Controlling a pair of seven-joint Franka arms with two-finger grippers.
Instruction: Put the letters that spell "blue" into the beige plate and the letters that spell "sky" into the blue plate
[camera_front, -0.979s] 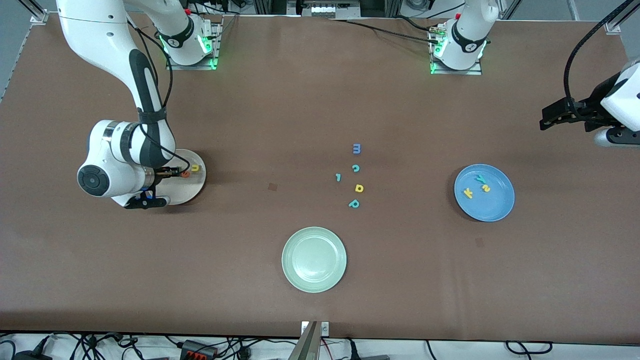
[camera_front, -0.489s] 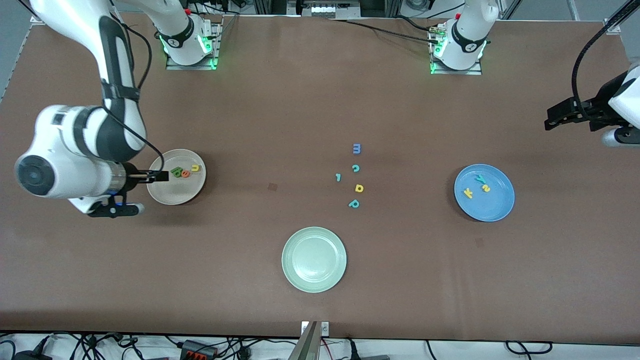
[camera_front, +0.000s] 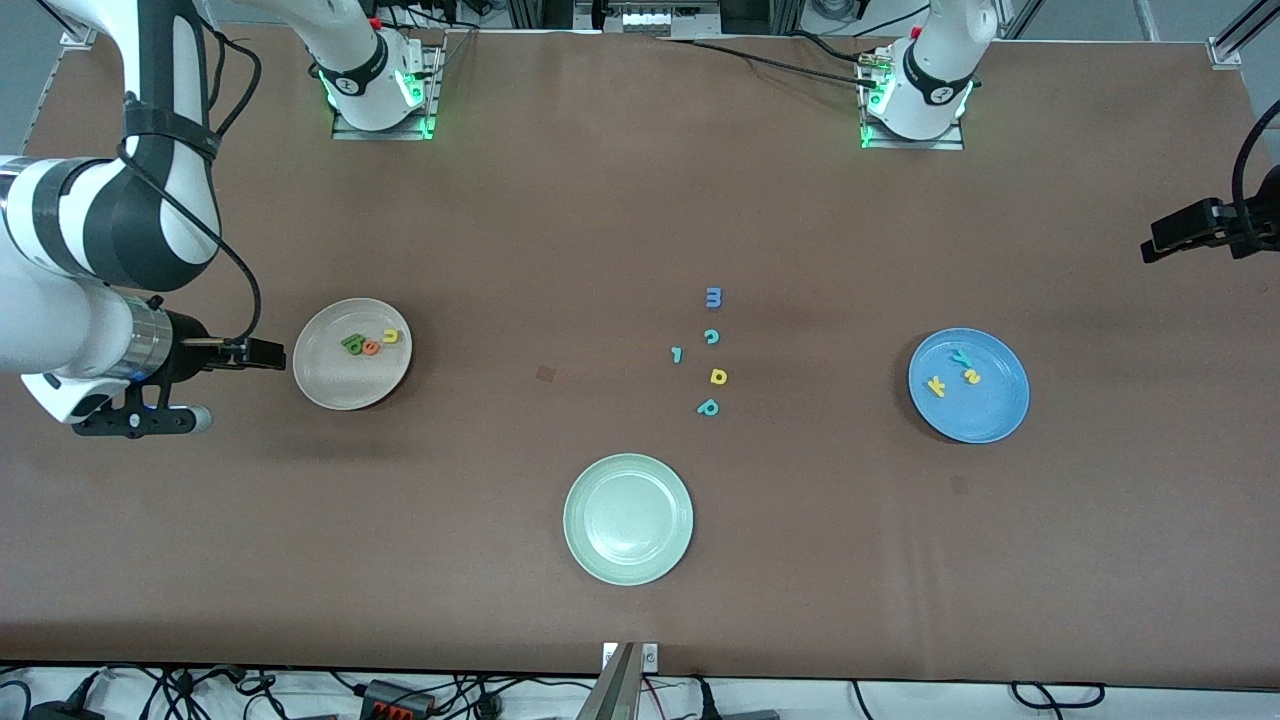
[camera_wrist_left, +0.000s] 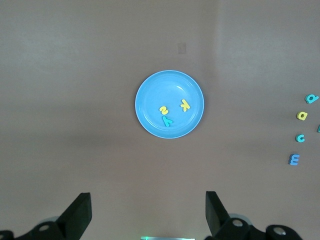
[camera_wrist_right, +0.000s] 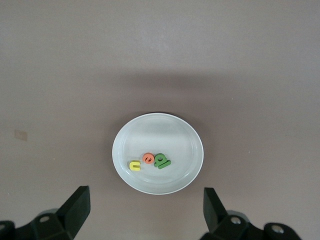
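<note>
Looking from the front, I see the right claw (camera_front: 268, 352) spread beside the beige plate (camera_front: 330, 385), which holds light foam letters b (camera_front: 353, 343), e (camera_front: 371, 347), u (camera_front: 391, 336); pinch their edges. Left wrist: left claw (camera_wrist_left: 148, 214) spread above the blue plate (camera_wrist_left: 150, 122) holding s (camera_wrist_left: 163, 110), k (camera_wrist_left: 185, 105), y (camera_wrist_left: 168, 121). Right wrist: e (camera_wrist_right: 167, 161) touches b.

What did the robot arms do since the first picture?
The right gripper let go of the green b in the beige plate, opened its jaws and drew back off the plate. The left gripper also drew away toward its table end. The blue plate and the loose letters stayed put.
</note>
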